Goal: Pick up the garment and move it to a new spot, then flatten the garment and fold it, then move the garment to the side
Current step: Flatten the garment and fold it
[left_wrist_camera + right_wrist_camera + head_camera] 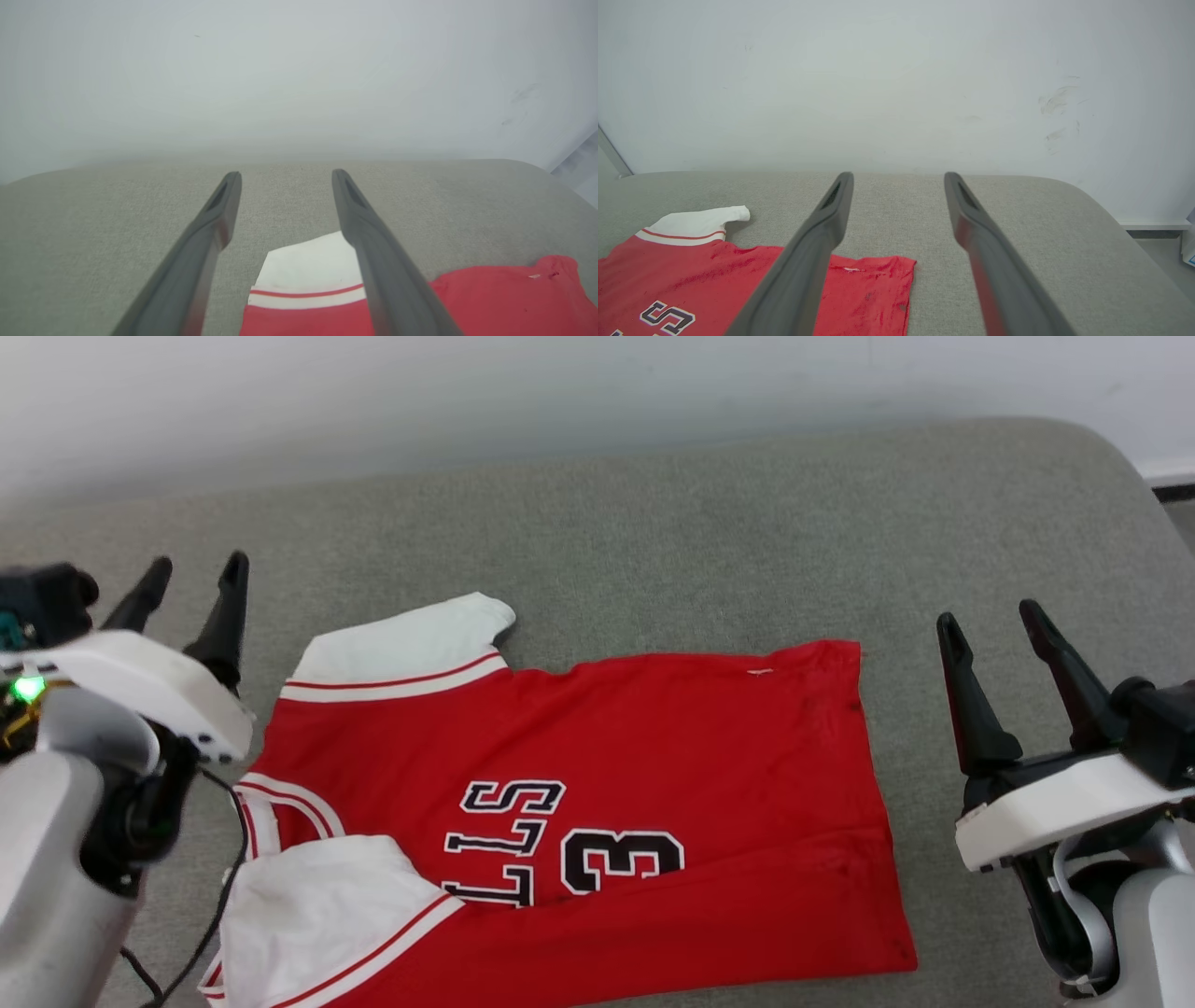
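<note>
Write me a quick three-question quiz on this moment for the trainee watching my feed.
1. True or false: the left gripper is shut on the garment.
2. Which way does the garment's collar point? A: to the robot's left. B: to the robot's right. C: straight away from the robot.
3. Which digit shows whole on the garment's front?
Key: 1. False; it and the right gripper both stand open, holding nothing. 2. A. 3. The digit 3.
</note>
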